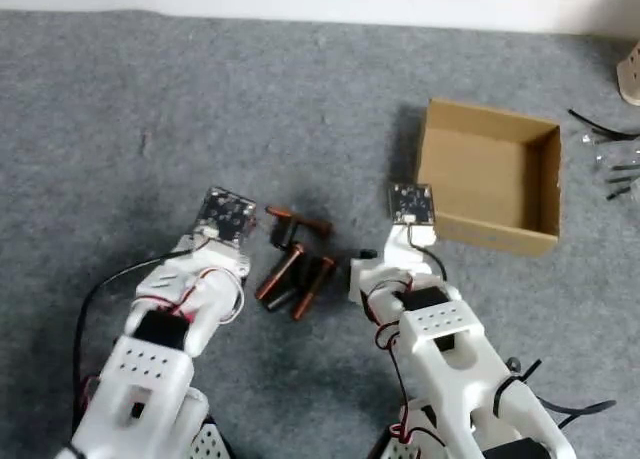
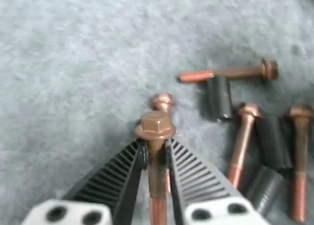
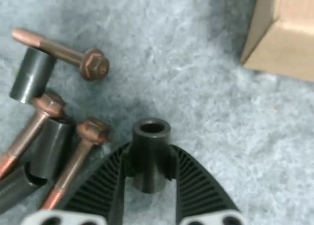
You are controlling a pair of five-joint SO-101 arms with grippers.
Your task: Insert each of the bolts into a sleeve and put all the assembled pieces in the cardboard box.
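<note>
My left gripper (image 2: pixel 156 149) is shut on a copper bolt (image 2: pixel 155 124), hex head pointing away from the fingers, held above the grey carpet. Another bolt head (image 2: pixel 162 101) lies just beyond it. My right gripper (image 3: pixel 150 155) is shut on a black sleeve (image 3: pixel 152 129), held upright with its bore facing the camera. Between the two arms lies a pile of loose bolts and sleeves (image 1: pixel 295 259). Within that pile are a bolt (image 2: pixel 228 73) resting on a sleeve (image 2: pixel 219 96), and a bolt (image 3: pixel 59 51) over a sleeve (image 3: pixel 32 75). The open cardboard box (image 1: pixel 490 179) stands beyond the right arm (image 1: pixel 420 319).
A corner of the box (image 3: pixel 284 34) is close to the right gripper. Black cables and small parts (image 1: pixel 610 159) lie on the carpet beyond the box at the far right. The left arm (image 1: pixel 190 289) sits left of the pile.
</note>
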